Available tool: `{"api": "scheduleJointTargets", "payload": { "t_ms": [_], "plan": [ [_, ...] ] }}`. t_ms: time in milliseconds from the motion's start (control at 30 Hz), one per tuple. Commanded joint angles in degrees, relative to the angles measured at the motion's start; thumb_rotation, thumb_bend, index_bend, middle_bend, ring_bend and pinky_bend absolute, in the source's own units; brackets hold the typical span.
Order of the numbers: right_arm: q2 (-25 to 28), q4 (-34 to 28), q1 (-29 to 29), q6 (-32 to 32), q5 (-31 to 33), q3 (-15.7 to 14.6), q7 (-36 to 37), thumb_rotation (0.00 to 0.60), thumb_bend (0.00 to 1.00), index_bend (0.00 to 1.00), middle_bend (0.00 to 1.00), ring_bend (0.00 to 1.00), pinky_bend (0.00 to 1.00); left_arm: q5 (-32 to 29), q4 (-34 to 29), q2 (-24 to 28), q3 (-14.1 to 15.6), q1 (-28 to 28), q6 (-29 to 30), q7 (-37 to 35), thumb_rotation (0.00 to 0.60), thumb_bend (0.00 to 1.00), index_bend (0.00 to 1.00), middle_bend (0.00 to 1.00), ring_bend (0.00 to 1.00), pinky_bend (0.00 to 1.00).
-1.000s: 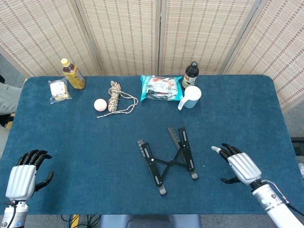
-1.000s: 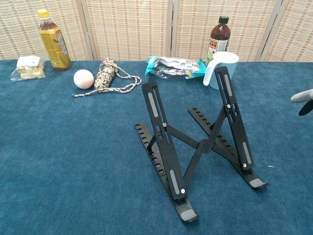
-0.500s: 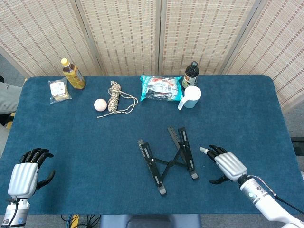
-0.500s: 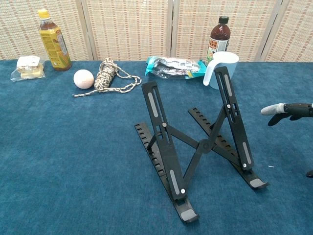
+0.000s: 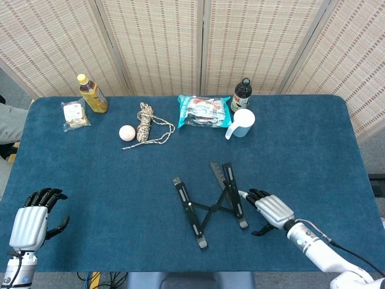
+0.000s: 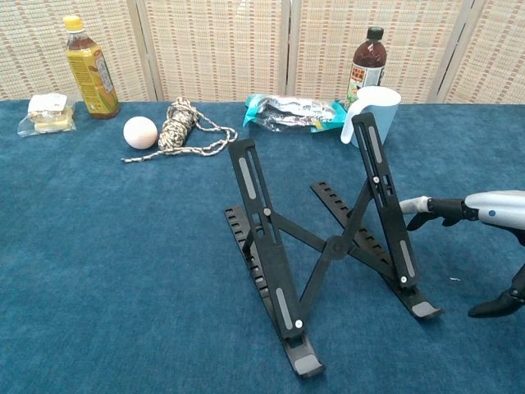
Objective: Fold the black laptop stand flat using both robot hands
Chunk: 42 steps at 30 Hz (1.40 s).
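While the left hand [image 5: 27, 226] is idling with fingers apart at the worktop's near edge, the right hand [image 5: 272, 209], fingers spread, is now touching the black folding metal laptop stand [image 5: 209, 202] mid-worktop. Stand is nudged slightly left but unfolded; folding is likely starting.

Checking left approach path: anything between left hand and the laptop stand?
Nothing: in the head view only bare blue table lies between the left hand and the laptop stand.

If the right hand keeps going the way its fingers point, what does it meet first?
Probably the stand: the right hand points its fingertips at the stand's near upright arm. They look at or almost on it; contact is unclear.
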<state>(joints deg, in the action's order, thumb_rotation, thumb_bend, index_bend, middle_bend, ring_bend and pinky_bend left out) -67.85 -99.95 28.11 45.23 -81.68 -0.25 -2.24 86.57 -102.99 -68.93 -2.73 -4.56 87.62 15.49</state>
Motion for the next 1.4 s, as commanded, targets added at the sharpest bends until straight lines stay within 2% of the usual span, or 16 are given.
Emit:
{"api": "scheduleJointTargets", "payload": {
  "t_ms": [33,300,600,733,1100,1267,1400],
  "plan": [
    [-0.73,-0.76,1.04,-1.23,1.01,0.04,0.29,0.511,0.0,0.02,0.13,0.0,0.14,0.17,-0.01,0.09,0.03,0.03,0.11,-0.21,0.6,0.25,0.34,0.25,0.17,0.16],
    [-2.94,-1.24,3.36,-2.33,1.35,1.02,1.61,0.511,0.0,0.0,0.12,0.0,0.14,0.69,-0.29,0.46,0.12,0.24,0.65,-0.37,0.6,0.25,0.34,0.25,0.17,0.16],
    [-7.75,0.73,7.32,-3.23,2.47,4.15,2.59,0.509,0.0,0.0,0.11,0.0,0.14,0.98,-0.57,0.6,0.24,0.52,1.08,-0.21,0.6,0.25,0.34,0.25,0.17,0.17],
    [-8.81,1.47,8.6,-3.64,2.88,4.57,2.23,0.511,0.0,0.0,0.11,0.0,0.14,1.0,-0.55,0.62,0.2,0.42,0.92,-0.25,0.6,0.25,0.34,0.25,0.17,0.16],
    [-2.54,-1.15,5.25,2.54,0.65,2.24,4.89,0.514,0.0,0.0,0.11,0.0,0.14,0.82,0.25,0.34,-0.13,-0.46,-0.36,-0.81,0.6,0.25,0.34,0.25,0.17,0.17],
    [-1.36,-0.97,4.98,4.74,0.38,3.73,8.73,0.522,0.0,0.0,0.11,0.0,0.14,1.09,0.36,0.01,-0.27,-1.16,-1.12,-0.7,0.6,0.25,0.34,0.25,0.17,0.17],
    [-2.43,0.09,6.7,3.96,0.92,6.13,14.01,0.525,0.0,0.0,0.11,0.0,0.14,1.38,0.16,0.01,-0.16,-1.24,-1.07,-0.55,0.6,0.25,0.34,0.25,0.17,0.16]
  ]
}}
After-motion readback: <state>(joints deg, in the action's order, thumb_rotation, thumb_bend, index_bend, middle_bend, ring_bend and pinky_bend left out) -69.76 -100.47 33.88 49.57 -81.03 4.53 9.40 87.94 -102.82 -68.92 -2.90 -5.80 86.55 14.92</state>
